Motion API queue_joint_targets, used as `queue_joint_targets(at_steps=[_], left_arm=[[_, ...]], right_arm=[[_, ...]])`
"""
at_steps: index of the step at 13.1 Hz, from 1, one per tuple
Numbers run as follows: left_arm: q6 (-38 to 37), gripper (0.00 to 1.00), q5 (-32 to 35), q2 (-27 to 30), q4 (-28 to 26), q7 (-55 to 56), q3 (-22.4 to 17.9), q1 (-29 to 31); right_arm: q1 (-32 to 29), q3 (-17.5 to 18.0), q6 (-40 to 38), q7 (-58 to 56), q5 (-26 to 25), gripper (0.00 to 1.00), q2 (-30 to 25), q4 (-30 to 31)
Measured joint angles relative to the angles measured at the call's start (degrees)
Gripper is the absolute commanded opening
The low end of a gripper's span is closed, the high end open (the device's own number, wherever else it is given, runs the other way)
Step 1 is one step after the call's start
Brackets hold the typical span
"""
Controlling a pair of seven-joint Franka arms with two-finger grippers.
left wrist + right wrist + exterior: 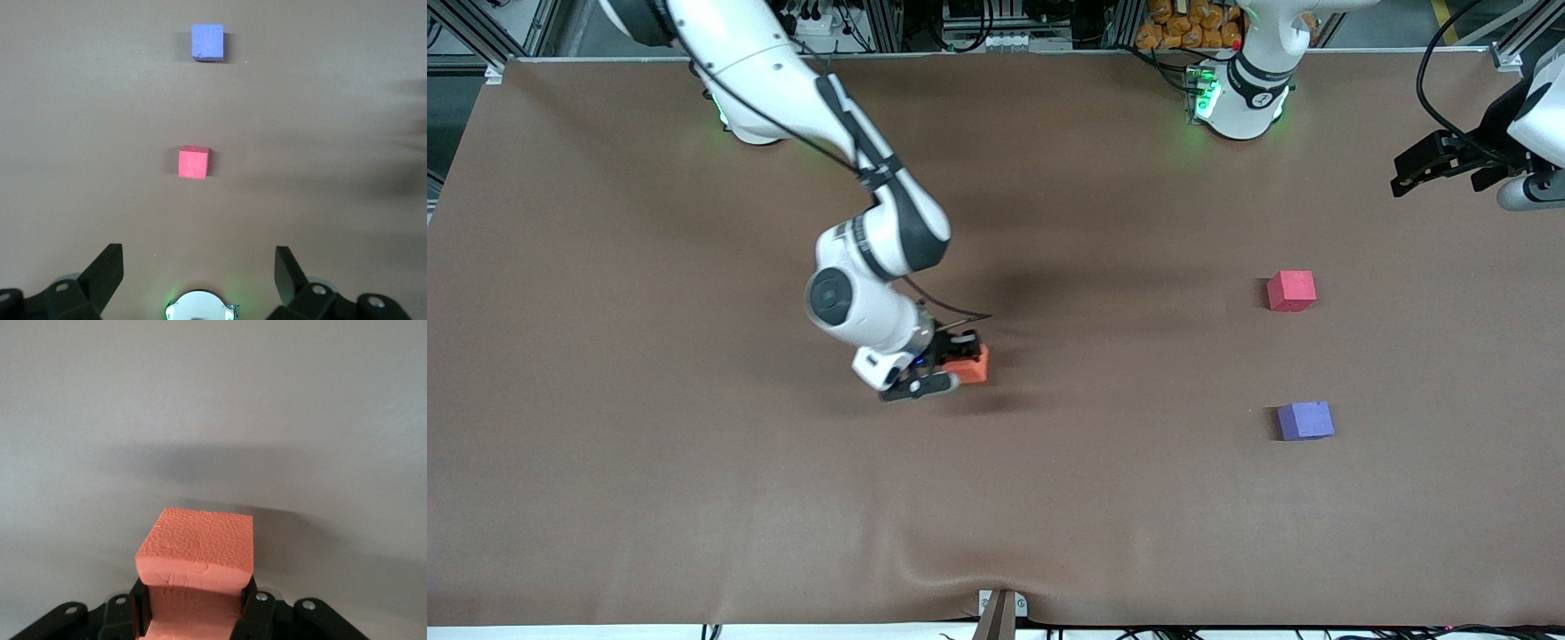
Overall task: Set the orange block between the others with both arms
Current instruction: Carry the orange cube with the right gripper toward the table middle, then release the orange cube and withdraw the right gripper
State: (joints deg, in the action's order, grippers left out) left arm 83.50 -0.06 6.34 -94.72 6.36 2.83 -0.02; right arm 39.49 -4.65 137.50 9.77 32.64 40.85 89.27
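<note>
My right gripper [951, 363] is shut on the orange block [974, 366], a small foam cube, held just over the middle of the table. In the right wrist view the orange block [200, 550] fills the gap between the black fingers [257, 610] of that gripper [193, 610]. The others lie toward the left arm's end: a pinkish-red cube [1291, 291] [193, 163] and, nearer the front camera, a purple-blue cube [1305, 420] [207, 42], with a gap between them. My left gripper [1400, 176] [199, 267] waits open and empty, up in the air at that end.
A brown cloth [694, 498] covers the whole table and wrinkles near a clamp [1000, 613] at the front edge. The green-lit arm bases [1240, 98] [747, 124] stand along the back edge.
</note>
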Motion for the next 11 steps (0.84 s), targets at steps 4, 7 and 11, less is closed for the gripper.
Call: queue_joint_targets(at_steps=[4,7,11], left_arm=[[0.0,1.00,0.0,0.0,-0.3,0.0,0.0,0.0],[0.0,1.00,0.0,-0.1,-0.5,0.0,0.0,0.0],[0.2,1.00,0.0,-1.0,-0.9,0.0,0.1,-0.1]], right_arm=[[5.1,-0.1,5.1,7.0,0.6,0.57,2.8,0.1],[5.6,-0.1,5.3,7.1,0.8,1.00,3.3,0.1],[5.5,-0.6,5.3,7.0,0.9,1.00,3.2,-0.5]])
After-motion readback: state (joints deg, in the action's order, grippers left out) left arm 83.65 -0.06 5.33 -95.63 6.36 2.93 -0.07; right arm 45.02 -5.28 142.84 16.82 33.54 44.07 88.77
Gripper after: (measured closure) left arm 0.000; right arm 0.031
